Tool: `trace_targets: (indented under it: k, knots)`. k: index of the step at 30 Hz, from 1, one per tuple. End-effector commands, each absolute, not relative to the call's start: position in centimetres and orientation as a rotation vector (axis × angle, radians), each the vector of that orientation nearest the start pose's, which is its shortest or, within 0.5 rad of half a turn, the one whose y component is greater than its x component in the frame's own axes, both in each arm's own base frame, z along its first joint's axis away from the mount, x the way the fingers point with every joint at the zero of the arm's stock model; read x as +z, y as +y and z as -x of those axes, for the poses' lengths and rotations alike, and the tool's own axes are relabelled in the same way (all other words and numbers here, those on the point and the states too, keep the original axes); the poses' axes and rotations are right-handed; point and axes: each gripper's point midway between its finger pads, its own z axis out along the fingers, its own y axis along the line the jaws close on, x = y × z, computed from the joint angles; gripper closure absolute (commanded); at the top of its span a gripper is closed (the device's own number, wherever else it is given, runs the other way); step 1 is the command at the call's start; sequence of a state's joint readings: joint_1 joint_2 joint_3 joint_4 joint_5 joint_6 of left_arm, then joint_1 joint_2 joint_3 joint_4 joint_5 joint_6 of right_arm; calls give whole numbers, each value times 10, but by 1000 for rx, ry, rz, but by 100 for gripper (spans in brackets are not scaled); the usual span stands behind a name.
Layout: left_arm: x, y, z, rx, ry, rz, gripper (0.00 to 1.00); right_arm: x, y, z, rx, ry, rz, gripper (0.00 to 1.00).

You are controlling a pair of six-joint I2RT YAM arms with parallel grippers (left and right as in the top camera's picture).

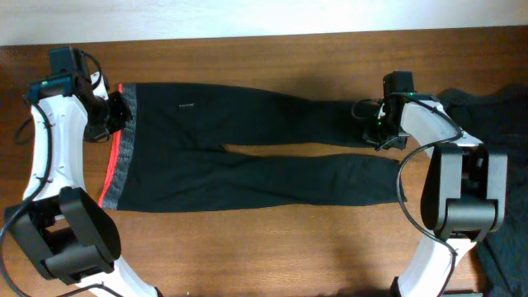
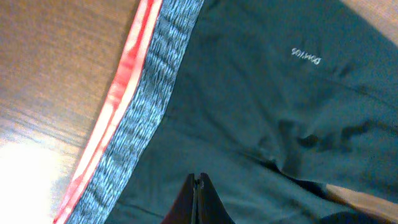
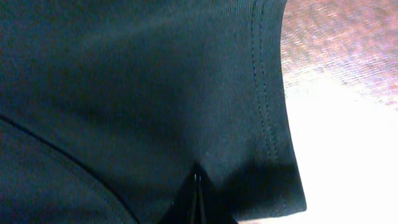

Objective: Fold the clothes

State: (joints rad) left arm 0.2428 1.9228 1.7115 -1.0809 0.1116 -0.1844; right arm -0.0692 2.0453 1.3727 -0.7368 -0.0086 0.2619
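Trousers (image 1: pixel 206 124): long, black, thin fabric, spread flat across the wooden table (image 1: pixel 272 247). The grey waistband (image 1: pixel 122 161) with its red outer edge is at the left arm's end. The two legs run toward the right arm, with a narrow strip of table showing between them.

Left gripper (image 1: pixel 115 115): sits above the far corner of the waistband. Its jaws are fully closed, with the tips well above the black fabric just inside the grey band. No cloth is pinched between them.

Right gripper (image 1: pixel 369 115): sits at the end of the far leg. Its jaws are closed and the fabric draws in toward the tips, so it looks clamped on the trouser leg close to the hem.

Overhead only:
- Shows the whole layout, with both arms on the same long edge of the trousers.
- Shows a dark rumpled heap of garments (image 1: pixel 487 103) at the right side of the table, apart from the leg ends.

Left wrist only:
- Shows the closed left gripper (image 2: pixel 198 186).
- Shows the mottled weave of the waistband (image 2: pixel 152 93).
- Shows a small pale logo (image 2: pixel 306 58) on the black cloth.

Right wrist only:
- Shows the closed right gripper (image 3: pixel 198 186).
- Shows the double-stitched hem (image 3: pixel 264 93), with glare on the bare table beside it.
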Motion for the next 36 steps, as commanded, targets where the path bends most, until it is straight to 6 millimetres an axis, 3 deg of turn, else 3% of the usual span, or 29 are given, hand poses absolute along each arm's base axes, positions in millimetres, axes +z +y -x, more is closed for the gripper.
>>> trace_targets:
  k: [1,5,9,12,16,21,26,28,32,36]
  knots:
    - [124,92,-415,-90,2826,630,100,-13,-41,-387,-93,3011,-522,96]
    - [124,93,-412,-75,2831,651,100,-6,-41,-391,-92,3008,-521,96]
    - [125,97,-408,-45,2836,677,100,15,-40,-401,-75,3006,-521,93]
    - [135,104,-397,4,2832,714,100,45,-41,-410,-75,3005,-521,84]
    - [164,100,-384,-5,2781,755,99,93,-40,-411,-78,3027,-530,77]
    - [207,82,-348,-60,2745,806,99,138,-38,-376,-95,3086,-676,73]
    - [244,63,-310,-130,2706,840,100,161,-33,-337,-113,3132,-843,69]
    - [252,58,-293,-131,2714,838,99,166,-28,-323,-86,3165,-852,63]
    - [249,50,-269,-124,2761,838,96,166,-21,-300,-51,3210,-868,57]
    - [220,46,-254,-119,2836,861,90,156,-17,-271,-59,3271,-900,55]
